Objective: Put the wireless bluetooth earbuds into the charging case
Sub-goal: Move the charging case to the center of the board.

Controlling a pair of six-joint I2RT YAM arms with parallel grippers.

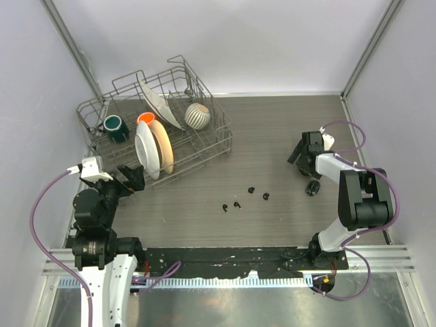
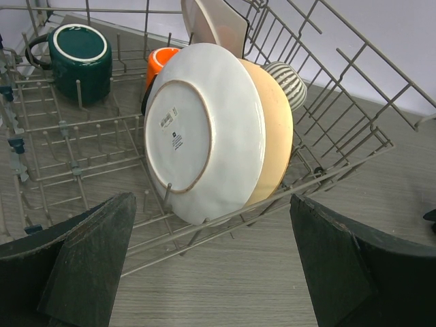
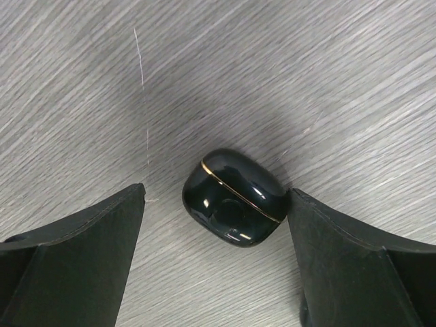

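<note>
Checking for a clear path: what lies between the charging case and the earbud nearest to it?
Only bare table. The top view shows nothing between that earbud and the charging case.

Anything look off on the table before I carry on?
The charging case lies shut, its lid seam closed, so no bud can go in yet. Four earbuds lie scattered loose on the table, apart from it. Nothing looks spilled or broken.

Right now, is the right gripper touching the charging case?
Cannot tell. In the right wrist view the right gripper straddles the charging case: table shows beside one finger, but the other finger's edge meets the case's outline.
</note>
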